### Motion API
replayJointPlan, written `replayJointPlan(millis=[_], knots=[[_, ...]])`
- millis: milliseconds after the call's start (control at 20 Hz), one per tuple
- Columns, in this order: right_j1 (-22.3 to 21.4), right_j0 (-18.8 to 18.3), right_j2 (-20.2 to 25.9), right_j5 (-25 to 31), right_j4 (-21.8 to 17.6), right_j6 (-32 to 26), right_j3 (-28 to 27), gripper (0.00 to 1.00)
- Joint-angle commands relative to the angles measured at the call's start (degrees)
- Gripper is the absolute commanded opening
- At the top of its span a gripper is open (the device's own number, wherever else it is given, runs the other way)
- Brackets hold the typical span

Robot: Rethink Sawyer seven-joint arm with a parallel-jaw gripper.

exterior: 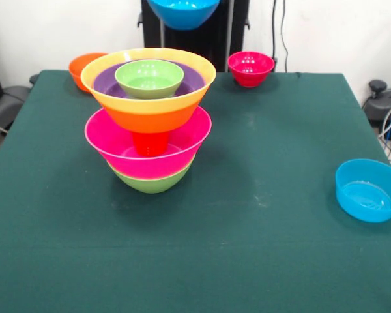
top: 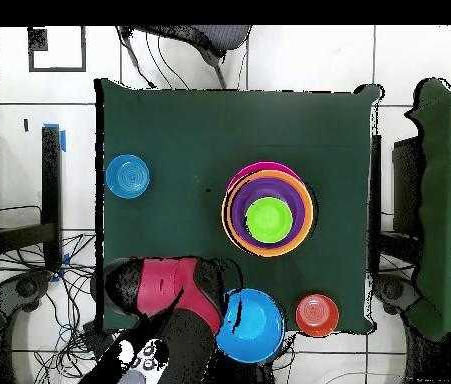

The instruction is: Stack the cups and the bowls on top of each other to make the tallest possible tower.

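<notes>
Front view: the tower [exterior: 148, 124] is standing left of centre on the green table [exterior: 260, 235], built from a green bowl, a pink bowl, an orange tumbler [exterior: 150, 142], a large orange bowl, a purple bowl and a small green bowl. A blue bowl [exterior: 182, 12] is hanging above; the gripper itself is hidden, so its jaws cannot be judged. A red bowl [exterior: 250, 68], a small orange bowl [exterior: 81, 67] and another blue bowl [exterior: 368, 190] are waiting unstacked. No writing is showing.
</notes>
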Motion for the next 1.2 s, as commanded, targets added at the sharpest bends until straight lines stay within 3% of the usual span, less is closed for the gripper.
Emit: replayJointPlan(millis=[50,750,1200], knots=[[-4.4,0.1,5.4,9.9,-4.0,-4.6,-2.1,0.0],[-13.1,-2.6,6.7,20.2,-7.1,-9.2,-6.3,0.0],[-16.1,-7.2,9.4,24.8,-9.1,-12.9,-11.6,0.0]])
